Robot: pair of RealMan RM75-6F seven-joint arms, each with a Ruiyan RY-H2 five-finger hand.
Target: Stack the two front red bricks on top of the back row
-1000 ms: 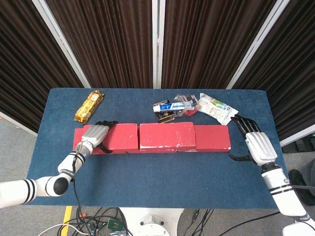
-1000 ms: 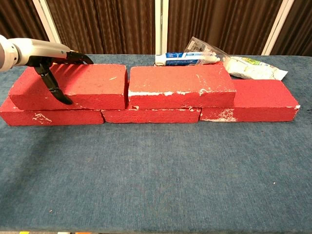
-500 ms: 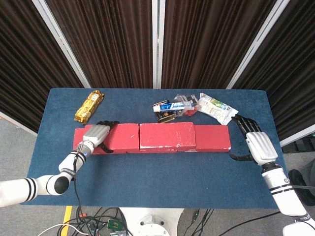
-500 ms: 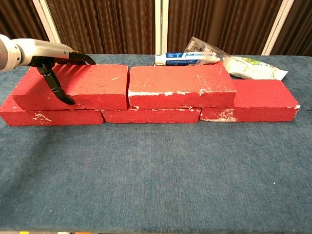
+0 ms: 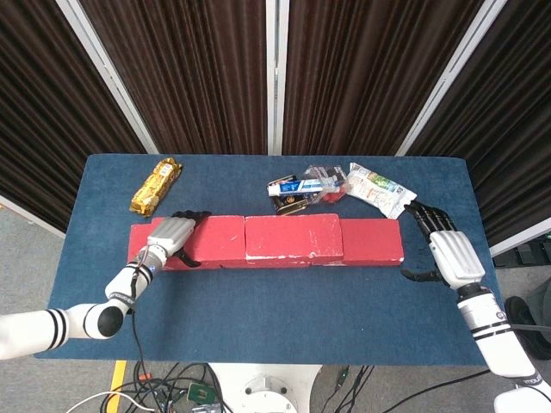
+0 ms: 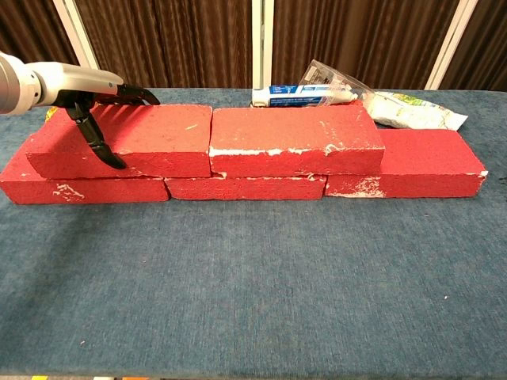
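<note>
The left hand point(image 6: 83, 99) is wrapped over the left end of the top left brick point(image 6: 131, 141), with dark fingers point(image 6: 131, 93) hooked over the back edge and the thumb pressed down the front face, so it is holding that brick. Compared with a second ago, this brick has slid a little to the right. There was a small gap between it and the top middle brick point(image 6: 289, 138), and now the two look like they touch. That tells me the hand is pushing the brick into a neat line (the stacking itself looks done). Both red bricks already sit on the back row point(image 6: 404, 184), which lies flat on the blue table point(image 6: 253, 285), and the right end of that row has nothing on top. What is left, I think, is just tidying and letting go. The right hand point(image 5: 448, 249) has not moved; it rests near the right end of the bricks, not touching them, with its fingers spread and nothing in it. Behind the bricks lie a gold snack bag point(image 5: 157, 184), a blue and white tube by clear plastic, and a white packet point(image 6: 416, 111). They have writing on them, but it is too small to read.
</note>
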